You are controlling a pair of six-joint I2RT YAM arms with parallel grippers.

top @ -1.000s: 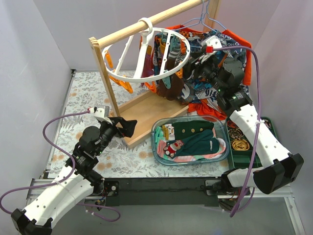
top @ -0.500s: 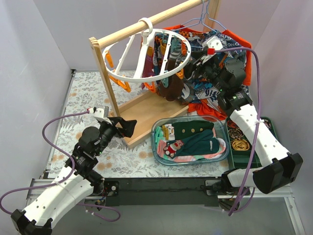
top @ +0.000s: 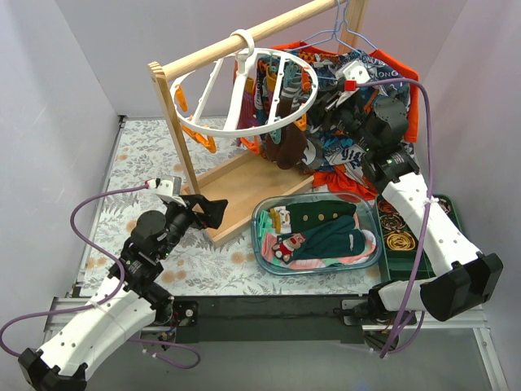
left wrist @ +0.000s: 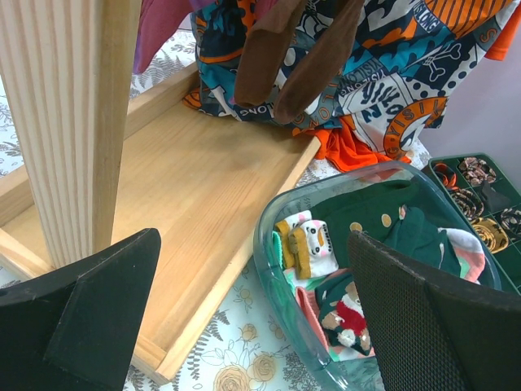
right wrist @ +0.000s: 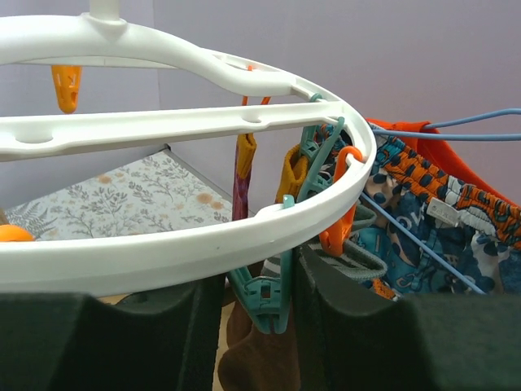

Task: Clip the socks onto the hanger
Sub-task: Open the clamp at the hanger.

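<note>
The white ring hanger [top: 269, 122] hangs by its hook from the wooden rail and also shows in the right wrist view [right wrist: 203, 244]. My right gripper [top: 313, 114] is at the ring's right rim, its fingers closed round a teal clip peg [right wrist: 281, 285] that holds a brown sock [right wrist: 260, 366]. The dark green sock with yellow dots [top: 313, 213] and the plain teal sock [top: 338, 236] lie in a clear bin [top: 264, 244]. Both socks also show in the left wrist view, the dotted one [left wrist: 366, 213] and the teal one [left wrist: 423, 236]. My left gripper [top: 213, 210] is open and empty, well above the table by the wooden base, left of the bin.
A wooden rack with a rail [top: 244, 37], a post [left wrist: 81, 122] and a flat base [top: 244, 191] stands mid-table. An orange-blue shirt [top: 358, 147] hangs on a wire hanger at the right. A green tray [top: 407, 228] of small items sits right of the bin. Orange pegs dangle from the ring.
My right gripper has closed further. The left arm has not moved.
</note>
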